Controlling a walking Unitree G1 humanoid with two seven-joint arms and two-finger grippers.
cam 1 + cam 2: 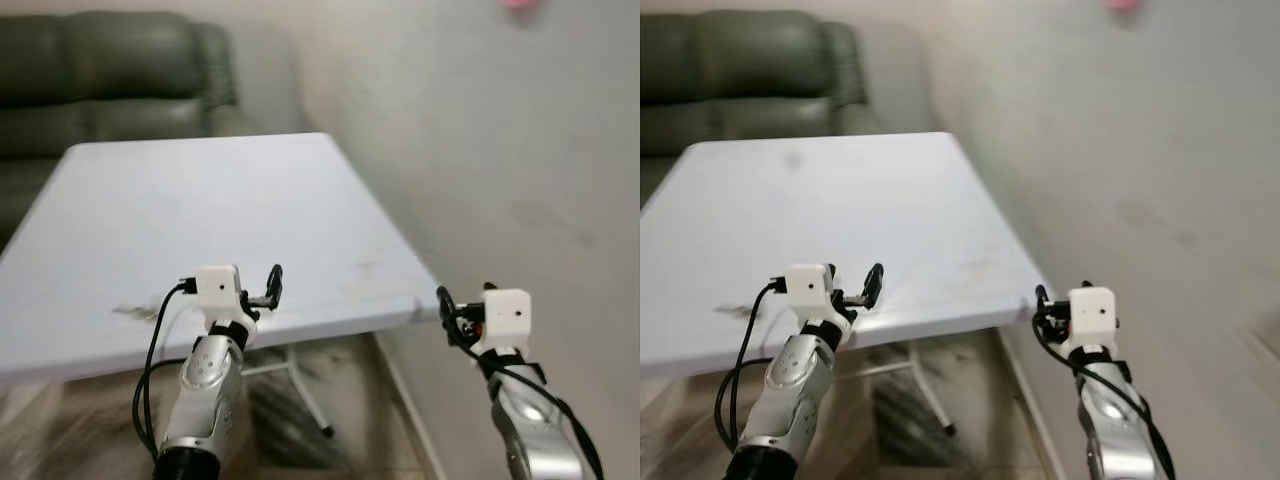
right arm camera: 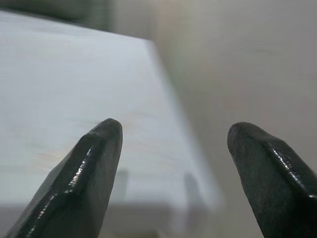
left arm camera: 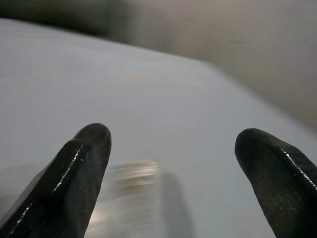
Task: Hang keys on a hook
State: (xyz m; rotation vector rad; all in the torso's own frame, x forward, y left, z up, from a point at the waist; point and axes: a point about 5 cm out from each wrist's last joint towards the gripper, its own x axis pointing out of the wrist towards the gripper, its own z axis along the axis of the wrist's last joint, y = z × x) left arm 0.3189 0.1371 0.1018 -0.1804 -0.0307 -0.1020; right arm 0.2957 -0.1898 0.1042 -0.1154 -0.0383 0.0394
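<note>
A small bunch of keys (image 1: 135,311) lies blurred on the white table (image 1: 200,200), close to its near edge. In the left wrist view the keys (image 3: 131,176) show as a pale metallic smear just beyond the fingers (image 3: 81,168). My left gripper (image 1: 270,288) hovers open over the table's near edge, to the right of the keys and holding nothing. Beside the table's near right corner, my right gripper (image 1: 446,305) is held open and empty, close to the wall. A small pink object (image 1: 518,4) sits high on that wall; it is too blurred to identify.
A dark green sofa (image 1: 100,70) stands behind the table. A pale wall (image 1: 520,180) runs along the right side, with a narrow gap between it and the table. The table's white leg (image 1: 300,385) stands on a wood-look floor below.
</note>
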